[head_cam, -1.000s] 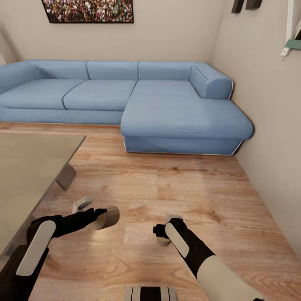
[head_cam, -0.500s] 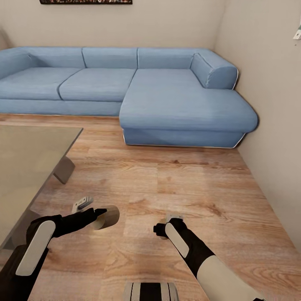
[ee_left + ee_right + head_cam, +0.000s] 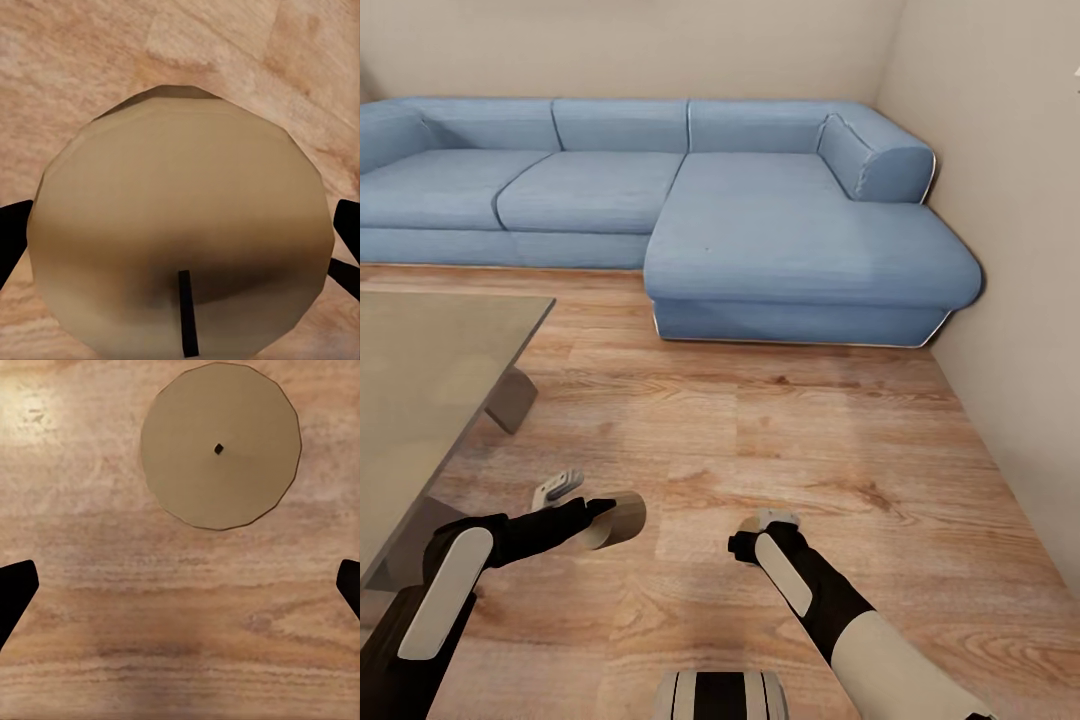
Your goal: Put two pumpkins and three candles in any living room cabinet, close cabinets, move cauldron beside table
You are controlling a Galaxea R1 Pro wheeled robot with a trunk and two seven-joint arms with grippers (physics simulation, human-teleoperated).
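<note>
From my head camera the glass table (image 3: 430,370) runs off the left edge, and the sofa (image 3: 660,190) is cut at the left edge too. My right gripper (image 3: 755,548) sits mostly behind its own wrist, so I can't read its jaws there. The candle (image 3: 180,240) in my left wrist camera overflows the bottom edge, with the fingertips visible beside it.

Left arm (image 3: 450,585): matte black casing, rounded segments, one long off-white oval panel along the forearm; narrows to a black wrist.
Right arm (image 3: 840,615): same black casing with an off-white oval panel near the wrist; upper section a smooth white sleeve-like shell.
Trunk (image 3: 720,695): white rounded housing with black vertical bands.
Fingertips (image 3: 15,589): flat, plain black, seen at the wrist views' edges.
</note>
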